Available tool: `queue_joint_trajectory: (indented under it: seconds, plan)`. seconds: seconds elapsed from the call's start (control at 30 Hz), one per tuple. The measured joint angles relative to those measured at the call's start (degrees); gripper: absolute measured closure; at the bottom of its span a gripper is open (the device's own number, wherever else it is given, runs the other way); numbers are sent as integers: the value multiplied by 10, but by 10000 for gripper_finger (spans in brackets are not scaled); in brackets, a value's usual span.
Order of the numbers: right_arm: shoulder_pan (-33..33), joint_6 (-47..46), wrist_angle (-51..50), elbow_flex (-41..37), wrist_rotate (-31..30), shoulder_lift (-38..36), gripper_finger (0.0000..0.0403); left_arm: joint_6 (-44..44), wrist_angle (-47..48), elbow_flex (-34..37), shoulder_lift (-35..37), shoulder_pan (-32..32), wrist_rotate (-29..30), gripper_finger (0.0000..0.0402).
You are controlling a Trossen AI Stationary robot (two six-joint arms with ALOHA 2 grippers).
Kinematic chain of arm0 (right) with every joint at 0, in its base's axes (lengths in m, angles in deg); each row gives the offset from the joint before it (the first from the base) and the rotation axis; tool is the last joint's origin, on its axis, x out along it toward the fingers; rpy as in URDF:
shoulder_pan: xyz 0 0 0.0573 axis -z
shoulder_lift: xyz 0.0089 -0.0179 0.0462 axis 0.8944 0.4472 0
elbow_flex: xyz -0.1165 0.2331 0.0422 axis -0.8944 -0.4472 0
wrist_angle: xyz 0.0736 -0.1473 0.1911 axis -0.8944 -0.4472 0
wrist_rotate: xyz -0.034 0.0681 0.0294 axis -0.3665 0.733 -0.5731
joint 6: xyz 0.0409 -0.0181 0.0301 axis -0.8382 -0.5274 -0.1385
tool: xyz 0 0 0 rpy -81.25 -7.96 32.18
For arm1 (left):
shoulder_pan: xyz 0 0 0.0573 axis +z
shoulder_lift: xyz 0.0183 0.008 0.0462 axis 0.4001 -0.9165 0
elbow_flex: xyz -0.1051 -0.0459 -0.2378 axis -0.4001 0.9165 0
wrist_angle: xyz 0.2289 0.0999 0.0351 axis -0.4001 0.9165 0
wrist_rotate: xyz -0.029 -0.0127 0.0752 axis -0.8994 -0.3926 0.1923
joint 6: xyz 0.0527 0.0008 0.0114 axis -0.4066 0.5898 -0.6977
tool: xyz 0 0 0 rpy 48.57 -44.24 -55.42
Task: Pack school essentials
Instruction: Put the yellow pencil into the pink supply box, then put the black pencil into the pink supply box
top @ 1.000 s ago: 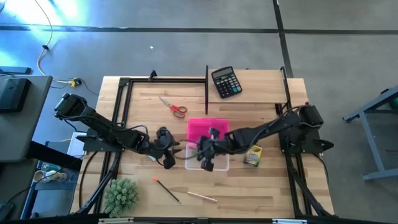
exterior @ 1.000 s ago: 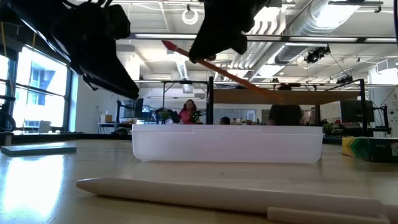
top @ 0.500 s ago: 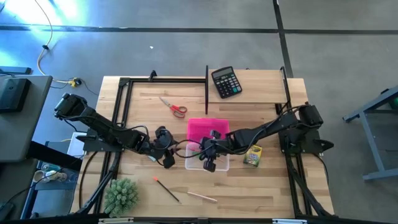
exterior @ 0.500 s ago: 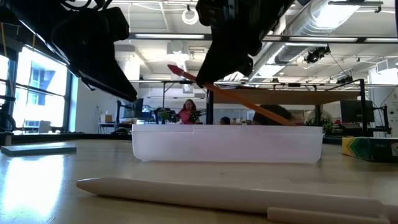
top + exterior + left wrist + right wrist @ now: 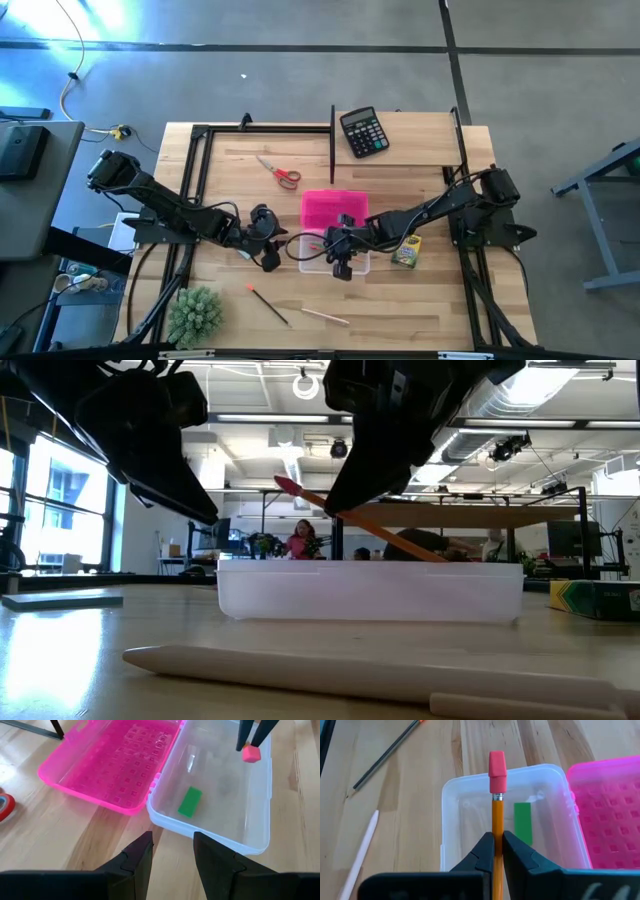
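Wooden table (image 5: 420, 290), right gripper (image 5: 497, 851) pinching orange pink-erasered pencil (image 5: 496, 810)

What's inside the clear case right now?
A small green eraser lies flat on the floor of the clear case. The right gripper, shut on an orange pencil, holds it slanted over the case. The floor under the pencil is hidden.

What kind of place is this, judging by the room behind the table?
Probably an open-plan lab or workshop: a wooden table on a bare concrete floor, exposed ceiling ducts, and people at desks far behind it.
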Motion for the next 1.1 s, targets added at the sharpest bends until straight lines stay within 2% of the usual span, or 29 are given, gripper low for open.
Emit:
queue_joint_trajectory:
  seconds: [0.13, 0.33, 0.5, 0.63, 0.83, 1.1]
  plan:
    - [0, 2, 0, 0, 0, 0, 377, 0, 0, 0, 0, 0, -3, 271]
    - [0, 1, 1, 0, -1, 0, 311, 0, 0, 0, 0, 0, -8, 271]
    - [0, 1, 3, 0, -1, 0, 281, 0, 0, 0, 0, 0, -8, 271]
    - [1, 4, 1, 0, -1, -12, 277, -10, 0, 0, 0, 0, -11, 271]
    - [11, 44, -13, 0, -6, -73, 277, 2, 0, 0, 0, 5, -14, 260]
    - [28, 77, -70, 0, -40, -135, 277, 25, 0, 0, 0, 8, -26, 204]
